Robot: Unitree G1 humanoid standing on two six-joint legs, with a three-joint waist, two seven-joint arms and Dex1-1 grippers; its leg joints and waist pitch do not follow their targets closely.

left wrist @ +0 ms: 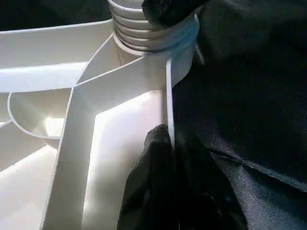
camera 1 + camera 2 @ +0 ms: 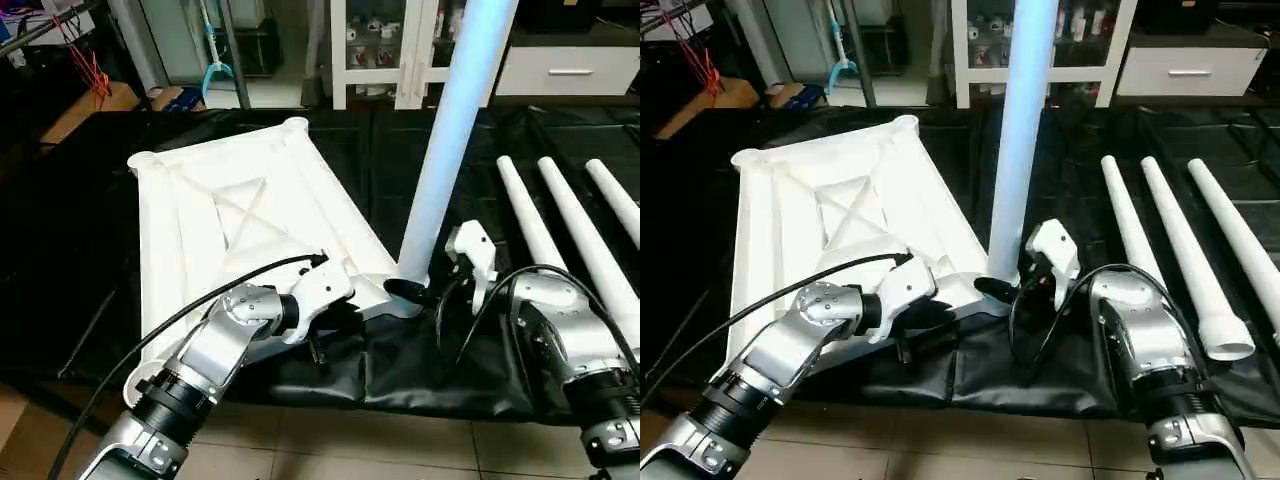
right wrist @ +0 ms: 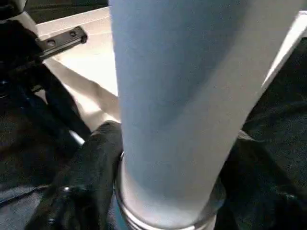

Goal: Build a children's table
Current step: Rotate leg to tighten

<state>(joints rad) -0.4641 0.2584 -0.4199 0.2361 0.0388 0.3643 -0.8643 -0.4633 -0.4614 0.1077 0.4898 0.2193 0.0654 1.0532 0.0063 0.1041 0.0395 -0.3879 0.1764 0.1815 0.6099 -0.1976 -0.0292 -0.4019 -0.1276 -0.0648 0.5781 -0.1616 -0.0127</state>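
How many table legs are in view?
4: one leg stands upright in the tabletop near corner socket; three legs lie loose on the black cloth to its right.

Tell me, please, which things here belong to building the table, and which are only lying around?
Belong to the job:
- tabletop, upside down
- upright leg in its near corner socket
- three loose legs on the black cloth

Lying around:
- white cabinet
- white drawer unit
- cardboard boxes
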